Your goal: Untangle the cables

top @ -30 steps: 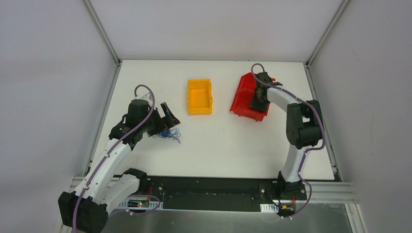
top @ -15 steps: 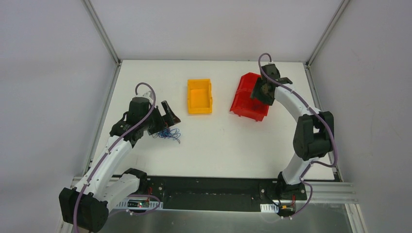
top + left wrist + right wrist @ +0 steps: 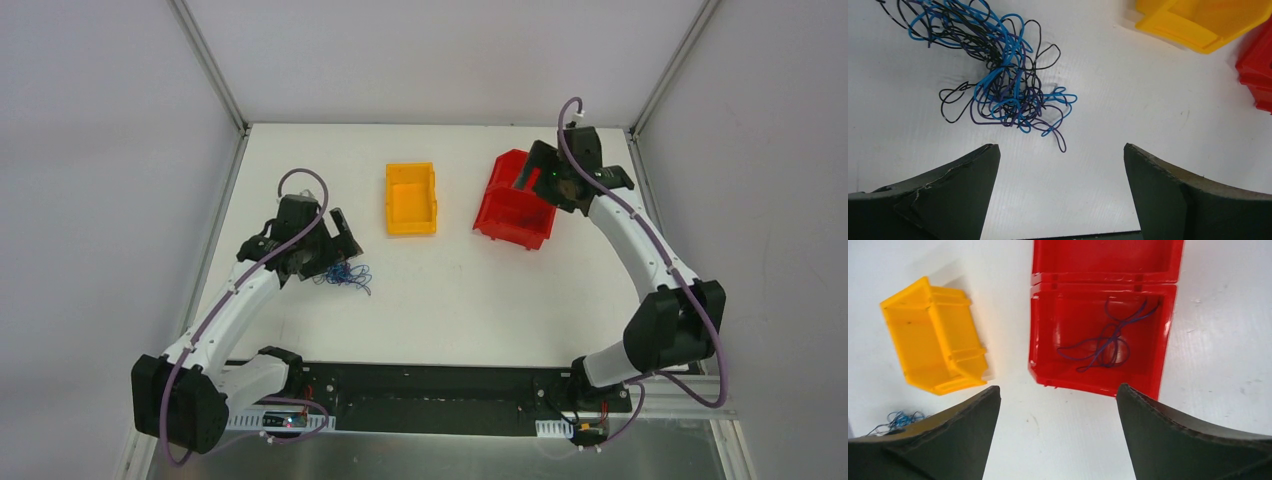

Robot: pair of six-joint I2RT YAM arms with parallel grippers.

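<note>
Tangled cables [image 3: 1003, 85] at eleven o'clock from left gripper [image 3: 1058, 160], jaws spread, empty, right gripper [image 3: 1055, 400] likewise released, loose strand [image 3: 1105, 342] in red bin [image 3: 1045, 315] at twelve o'clock

The left arm [image 3: 225, 320] bends up from the lower left of the top view to left of centre, the left gripper [image 3: 1060, 160] spread wide and empty, while the right arm [image 3: 640, 240] arches to the upper right, the right gripper [image 3: 1058, 400] likewise wide and empty.
</note>
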